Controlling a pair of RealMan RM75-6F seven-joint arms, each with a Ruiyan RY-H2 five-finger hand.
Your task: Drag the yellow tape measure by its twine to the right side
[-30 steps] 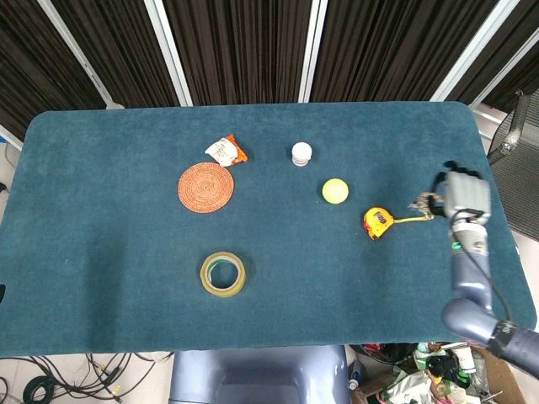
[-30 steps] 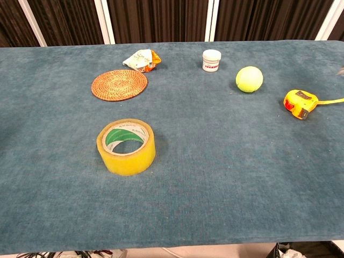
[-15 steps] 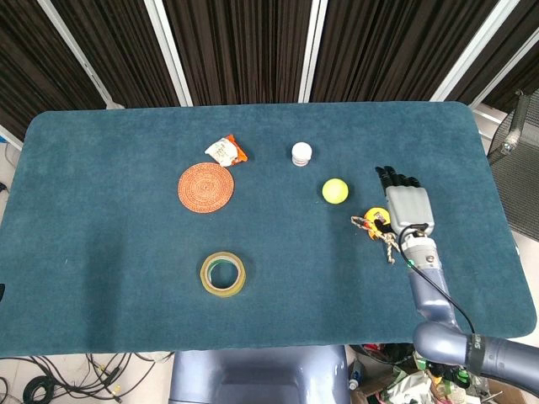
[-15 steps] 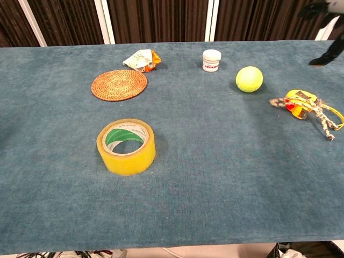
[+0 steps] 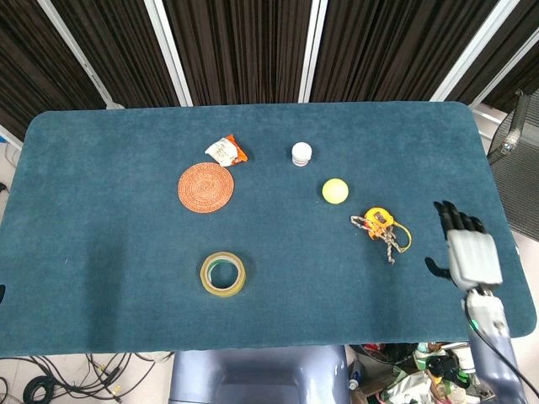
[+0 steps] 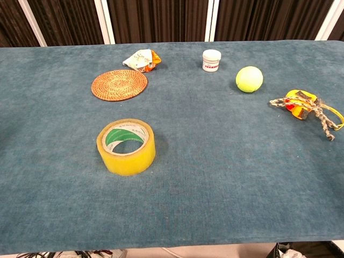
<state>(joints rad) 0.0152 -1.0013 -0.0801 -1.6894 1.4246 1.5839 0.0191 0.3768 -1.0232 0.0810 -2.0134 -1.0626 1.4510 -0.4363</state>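
Note:
The yellow tape measure point(image 5: 378, 221) lies on the blue table right of centre, with its frayed twine point(image 5: 386, 240) draped loosely over and beside it. The chest view shows the tape measure point(image 6: 299, 104) and twine point(image 6: 321, 117) at the right edge. My right hand point(image 5: 469, 250) hovers near the table's right front edge, well to the right of the tape measure, fingers spread and holding nothing. It does not appear in the chest view. My left hand is out of sight in both views.
A yellow-green ball point(image 5: 335, 191) sits just up-left of the tape measure. A small white jar point(image 5: 301, 153), a snack packet point(image 5: 226, 151) and a woven coaster point(image 5: 205, 187) lie farther back. A yellow tape roll point(image 5: 222, 273) stands at front centre.
My right hand dropped the twine onto the tape measure, then withdrew right and toward the table's front edge. The tape measure and twine have stayed put for the last half second.

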